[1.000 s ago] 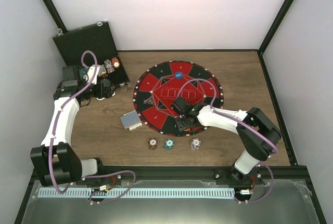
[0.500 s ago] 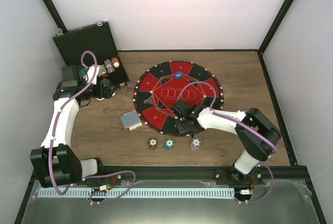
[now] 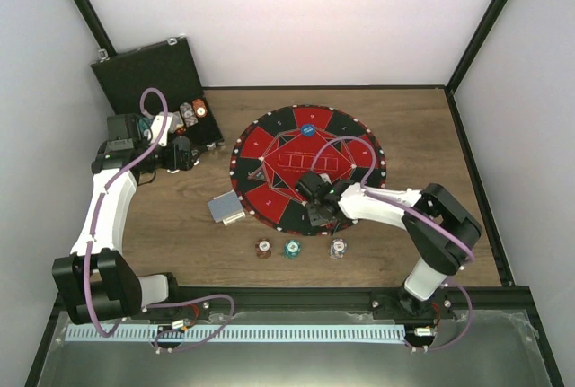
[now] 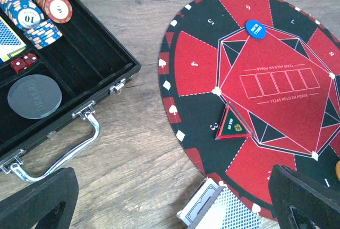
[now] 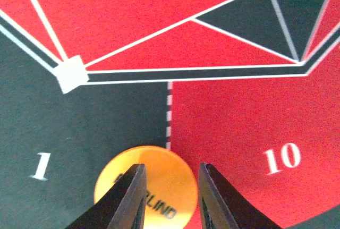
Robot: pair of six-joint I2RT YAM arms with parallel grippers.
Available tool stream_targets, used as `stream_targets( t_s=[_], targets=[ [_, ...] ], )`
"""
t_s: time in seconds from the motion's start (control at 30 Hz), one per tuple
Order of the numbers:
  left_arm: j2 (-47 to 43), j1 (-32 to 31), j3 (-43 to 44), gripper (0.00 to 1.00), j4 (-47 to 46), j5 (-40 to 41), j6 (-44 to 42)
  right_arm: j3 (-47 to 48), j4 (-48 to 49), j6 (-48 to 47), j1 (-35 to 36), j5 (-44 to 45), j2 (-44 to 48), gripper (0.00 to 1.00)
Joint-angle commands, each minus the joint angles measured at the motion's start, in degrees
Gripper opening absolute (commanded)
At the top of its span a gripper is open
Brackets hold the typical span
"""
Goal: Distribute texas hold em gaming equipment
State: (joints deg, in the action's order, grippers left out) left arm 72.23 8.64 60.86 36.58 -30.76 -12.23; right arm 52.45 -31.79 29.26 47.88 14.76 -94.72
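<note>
Jaws of R gripper (image 5: 170, 171) stand a narrow slit apart, nothing betw. them, right over the orange marker disc (image 5: 159, 157). It lies flat on the mat (image 5: 228, 16) astride the dashed line betw. seats 1 and 10; can't tell if the tips touch it. L gripper (image 4: 175, 186) gapes wide and empty by the chip case's handle. Risk, imo: the slit is narrower than the disc, so sideways drift w/ tips down would likely skid it off its spot.

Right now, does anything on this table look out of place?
Only small things: the orange disc straddles the dashed line between seats 1 and 10, and the cards by the mat lie slid askew.
</note>
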Motion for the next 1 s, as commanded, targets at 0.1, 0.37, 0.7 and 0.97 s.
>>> stream_targets(
  t_s=[0.1, 0.37, 0.7, 0.97],
  targets=[
    [-0.55, 0.21, 1.82, 1.00, 0.19, -1.10, -0.33, 0.50, -7.74, 2.00, -1.38, 4.10, 0.20, 0.31],
    [-0.61, 0.21, 2.51, 1.00, 0.37, -0.47, -0.60, 8.18, -11.29, 1.95, 4.83, 5.19, -0.32, 0.43],
    [-0.90, 0.20, 2.88, 1.00, 0.84, 0.88, -1.48, 6.14, -8.33, 3.52, 8.09, 2.56, -5.42, 0.41],
    [-0.87, 0.23, 2.79, 1.00, 0.81, 1.12, -1.47, 3.88, -8.48, 3.85, 6.89, 4.54, -6.64, 0.34]
  ],
)
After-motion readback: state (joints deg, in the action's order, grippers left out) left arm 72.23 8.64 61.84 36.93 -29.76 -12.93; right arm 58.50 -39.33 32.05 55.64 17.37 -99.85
